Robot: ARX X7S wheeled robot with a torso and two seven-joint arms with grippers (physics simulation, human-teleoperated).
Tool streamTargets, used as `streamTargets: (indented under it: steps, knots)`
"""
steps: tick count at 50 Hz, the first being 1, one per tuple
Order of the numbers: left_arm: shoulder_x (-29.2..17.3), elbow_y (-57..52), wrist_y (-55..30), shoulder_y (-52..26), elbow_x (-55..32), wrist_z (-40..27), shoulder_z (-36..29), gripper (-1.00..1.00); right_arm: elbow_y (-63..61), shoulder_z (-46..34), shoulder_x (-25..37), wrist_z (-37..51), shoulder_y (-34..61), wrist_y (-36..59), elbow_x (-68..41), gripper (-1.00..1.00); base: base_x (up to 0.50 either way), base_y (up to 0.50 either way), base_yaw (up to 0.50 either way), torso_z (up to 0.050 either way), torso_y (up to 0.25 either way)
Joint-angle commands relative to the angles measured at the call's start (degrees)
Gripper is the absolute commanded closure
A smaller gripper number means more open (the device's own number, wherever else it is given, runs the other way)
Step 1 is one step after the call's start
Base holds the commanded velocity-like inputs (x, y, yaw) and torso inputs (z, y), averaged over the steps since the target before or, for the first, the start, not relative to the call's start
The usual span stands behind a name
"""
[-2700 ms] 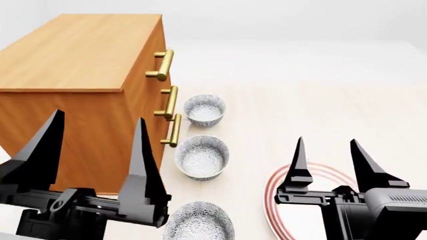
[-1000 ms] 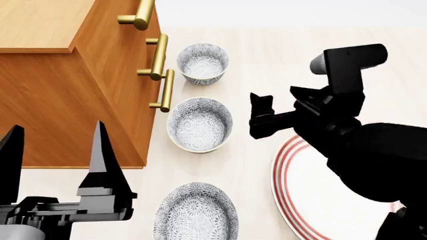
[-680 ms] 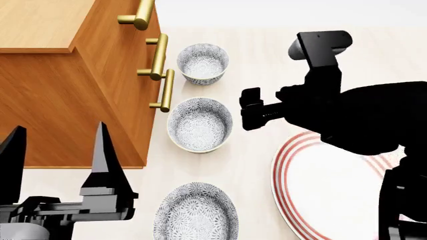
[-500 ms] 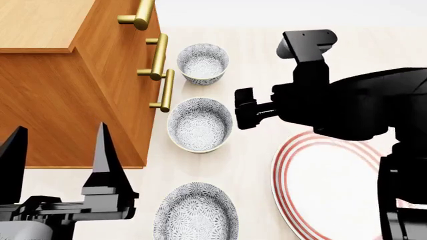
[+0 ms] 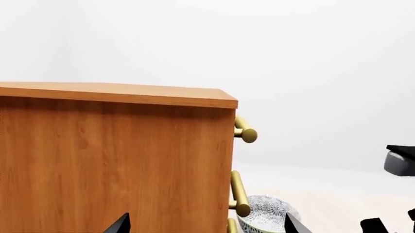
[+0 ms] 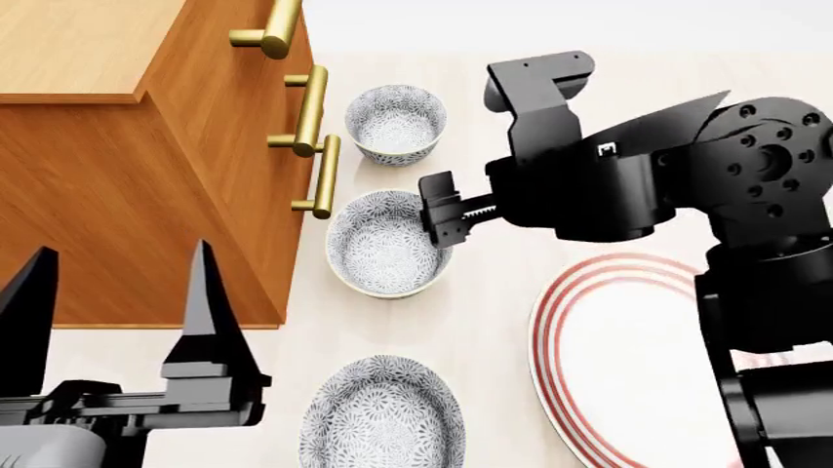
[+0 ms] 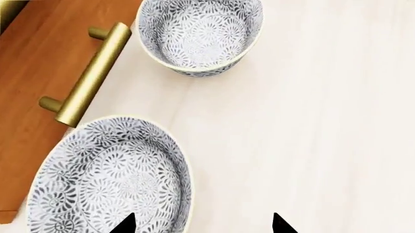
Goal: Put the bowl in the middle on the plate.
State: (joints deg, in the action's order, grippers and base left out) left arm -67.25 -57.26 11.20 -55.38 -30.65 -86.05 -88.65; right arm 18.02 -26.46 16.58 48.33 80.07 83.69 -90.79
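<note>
Lighting: bright, even, diffuse; renders sharp throughout, no blur or glare.
Shadows soft and faint beneath the bowls on the desk (image 6: 521, 88); light source possibly overhead. Black arm surfaces render with clear detail. No visible edge distortion.

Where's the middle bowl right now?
In the head view the middle bowl sits left of centre on the table, beside the wooden cabinet, between the far bowl and the near bowl, with the right pincer over its rim.
</note>
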Motion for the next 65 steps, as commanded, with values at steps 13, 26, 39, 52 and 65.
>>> streamTargets:
  steps: [13,26,39,52,65]
  knots:
    - [-0.3,0.2,-0.3,1.0,-0.2,0.2,1.2,-1.00,1.7,-7.1,-3.0,-6.5,0.4,-3.8,5.6,-1.00,0.00,0.00,0.00,0.000,0.000]
    - [-0.5,0.4,0.1,1.7,-0.3,0.4,1.9,-1.00,2.7,-10.9,-3.3,-12.6,-0.6,-6.9,9.8,-1.00,0.00,0.00,0.00,0.000,0.000]
    - [-0.4,0.2,-0.5,2.0,-0.4,0.7,2.5,-1.00,5.6,-13.9,-3.7,-18.8,-0.9,-10.5,13.6,-1.00,0.00,0.00,0.00,0.000,0.000]
    - [-0.5,0.2,-0.5,2.4,-0.4,1.1,3.0,-1.00,9.3,-16.8,-4.3,-23.1,-1.3,-13.8,17.2,-1.00,0.00,0.00,0.00,0.000,0.000]
    - [-0.3,0.2,-0.8,2.9,-0.3,1.3,3.3,-1.00,8.5,-17.3,-3.7,-23.3,-3.3,-14.4,16.9,-1.00,0.00,0.00,0.00,0.000,0.000]
